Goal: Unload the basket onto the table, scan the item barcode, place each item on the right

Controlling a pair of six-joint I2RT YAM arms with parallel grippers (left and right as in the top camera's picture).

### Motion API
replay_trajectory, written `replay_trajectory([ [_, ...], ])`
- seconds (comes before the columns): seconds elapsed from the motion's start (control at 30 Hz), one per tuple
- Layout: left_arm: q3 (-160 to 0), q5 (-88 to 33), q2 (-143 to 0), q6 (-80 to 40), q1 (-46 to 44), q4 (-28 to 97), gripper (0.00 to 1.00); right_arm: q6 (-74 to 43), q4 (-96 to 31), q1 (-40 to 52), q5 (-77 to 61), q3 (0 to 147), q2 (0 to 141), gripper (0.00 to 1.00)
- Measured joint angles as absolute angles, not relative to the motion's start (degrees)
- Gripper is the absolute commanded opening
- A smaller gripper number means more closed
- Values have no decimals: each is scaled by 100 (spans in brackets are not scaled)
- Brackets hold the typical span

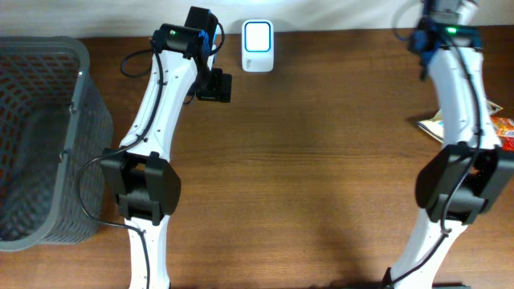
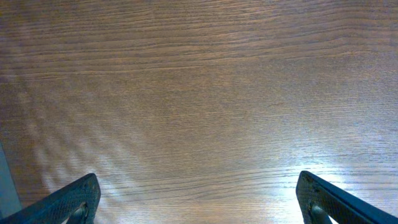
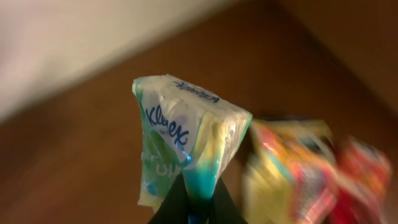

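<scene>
Right tool (image 3: pixel 189 196) pinches the tissue pack (image 3: pixel 180 143); best released by the colourful packets at the counter's right edge. Left tool (image 2: pixel 199 199) gapes wide.

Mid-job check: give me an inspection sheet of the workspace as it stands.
Surface: brown wooden table, no spills seen.
Job's things: white rounded scanner, window lit, at far edge; green-and-white Kleenex tissue pack, held.
Clutter: grey plastic mesh basket, left; colourful packets, right edge.
End effectors: left end effector open, empty; right end effector shut on the tissue pack.
Cables: black cable looping beside left arm.
Surroundings: pale wall behind table.
</scene>
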State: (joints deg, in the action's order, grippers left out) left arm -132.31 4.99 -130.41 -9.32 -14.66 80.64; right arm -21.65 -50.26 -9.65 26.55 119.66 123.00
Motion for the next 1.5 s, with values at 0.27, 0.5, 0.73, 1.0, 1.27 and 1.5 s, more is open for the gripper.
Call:
replay_trajectory([
  [0.27,-13231,497,-13041,-930,-1466,8062,99,-2897,-6101,-2294,2655,11852,12309,4],
  [0.5,-13231,497,-13041,-930,-1466,8060,99,-2993,-6619,-2995,2661,11852,12309,5],
  [0.73,-13231,497,-13041,-932,-1466,8062,99,-2993,-6735,-3028,2665,11657,12307,48],
  [1.0,-13231,497,-13041,-932,-1466,8062,99,-2982,-6923,-3028,2449,11504,12307,62],
  [1.27,-13231,497,-13041,-932,-1466,8064,99,-2867,-7091,-2740,1806,11458,11063,69],
  [1.5,-13231,497,-13041,-932,-1466,8062,99,-1920,-7109,-1551,-204,11463,9677,99],
])
